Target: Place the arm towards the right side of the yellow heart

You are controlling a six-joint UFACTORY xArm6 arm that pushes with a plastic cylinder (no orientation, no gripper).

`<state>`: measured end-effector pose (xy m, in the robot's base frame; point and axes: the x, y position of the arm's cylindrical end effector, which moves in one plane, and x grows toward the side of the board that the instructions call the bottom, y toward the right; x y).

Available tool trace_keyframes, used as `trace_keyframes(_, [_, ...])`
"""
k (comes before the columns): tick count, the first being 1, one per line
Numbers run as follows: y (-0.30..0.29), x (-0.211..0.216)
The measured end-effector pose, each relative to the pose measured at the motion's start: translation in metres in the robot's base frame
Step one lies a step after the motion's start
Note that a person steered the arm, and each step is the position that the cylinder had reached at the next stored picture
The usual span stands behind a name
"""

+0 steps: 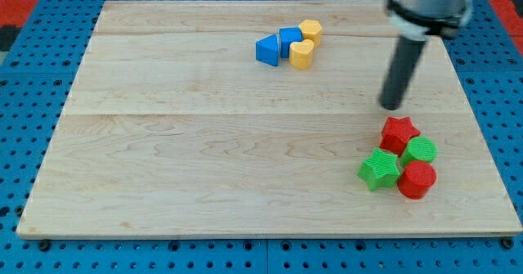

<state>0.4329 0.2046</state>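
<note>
The yellow heart [301, 54] lies near the view's top centre of the wooden board [204, 168], touching a blue cube [290, 38], with a blue triangle [266, 50] at its left and a yellow hexagon [310, 31] above it. My tip [392, 107] is well to the right of the heart and a little lower, apart from it. It stands just above a red star [399, 133].
A cluster sits at the view's lower right: the red star, a green cylinder [419, 150], a green star [379, 169] and a red cylinder [417, 179]. The board lies on a blue perforated base [24, 127].
</note>
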Motion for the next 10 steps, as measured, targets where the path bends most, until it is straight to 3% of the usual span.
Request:
trace_keyframes(1, [-0.017,0.034])
trace_keyframes(2, [-0.054,0.04])
trace_keyframes(3, [-0.046,0.018])
trace_keyframes(4, [0.031,0.014])
trace_keyframes(5, [0.058,0.013])
trace_keyframes(8, [0.052,-0.044])
trace_keyframes(10, [0.052,-0.055])
